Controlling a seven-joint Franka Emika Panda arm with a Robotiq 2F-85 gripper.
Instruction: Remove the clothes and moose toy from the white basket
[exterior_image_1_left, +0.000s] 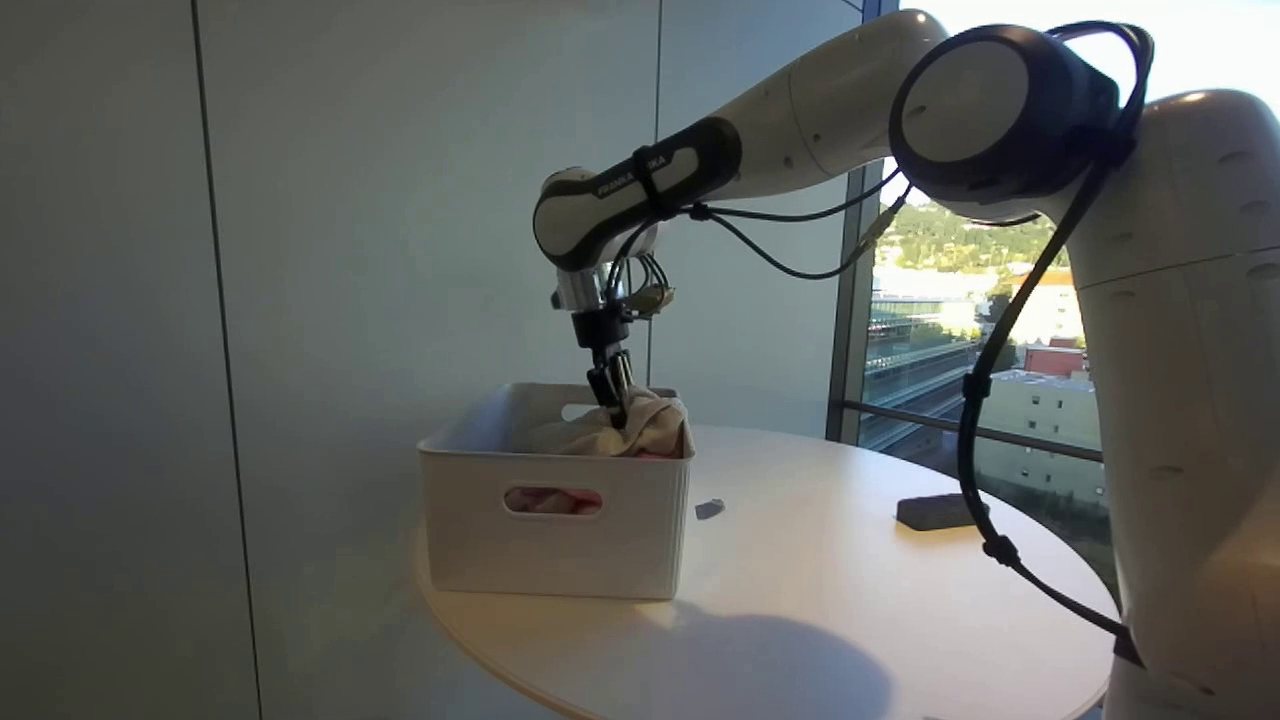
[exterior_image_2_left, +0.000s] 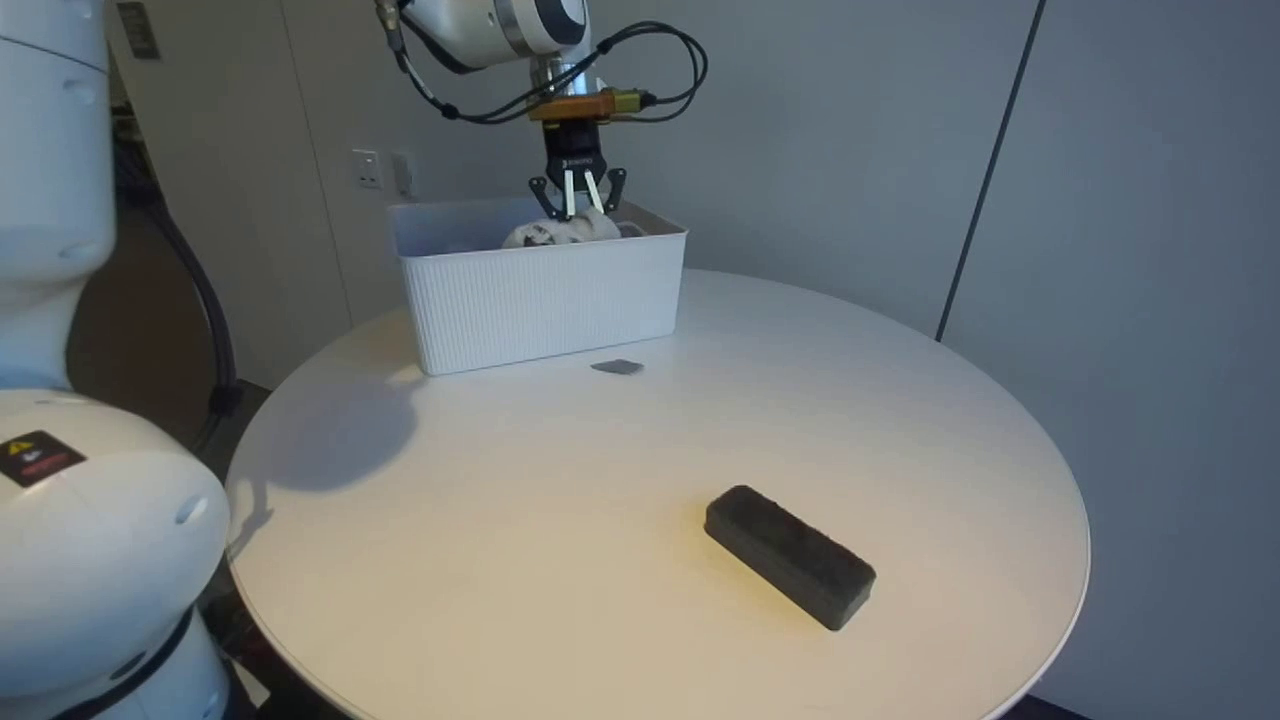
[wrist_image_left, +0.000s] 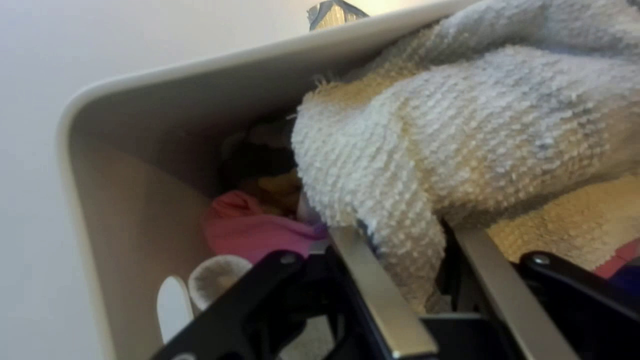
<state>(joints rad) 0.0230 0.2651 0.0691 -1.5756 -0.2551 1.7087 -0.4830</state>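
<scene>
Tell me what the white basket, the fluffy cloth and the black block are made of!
White basket: probably plastic, matte; thin walls, one finely ribbed, and smooth rim.
Fluffy cloth: looks like soft terry, maybe cotton; little loops cover it.
Black block: maybe foam or felt; dull, with slightly rough edges.

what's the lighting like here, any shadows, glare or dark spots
In an exterior view, the window is blown out toward the top; in both exterior views, shadow falls on the table; in the wrist view, the basket is dim inside, hiding detail, though the texture of the pale cloth shows clearly.
</scene>
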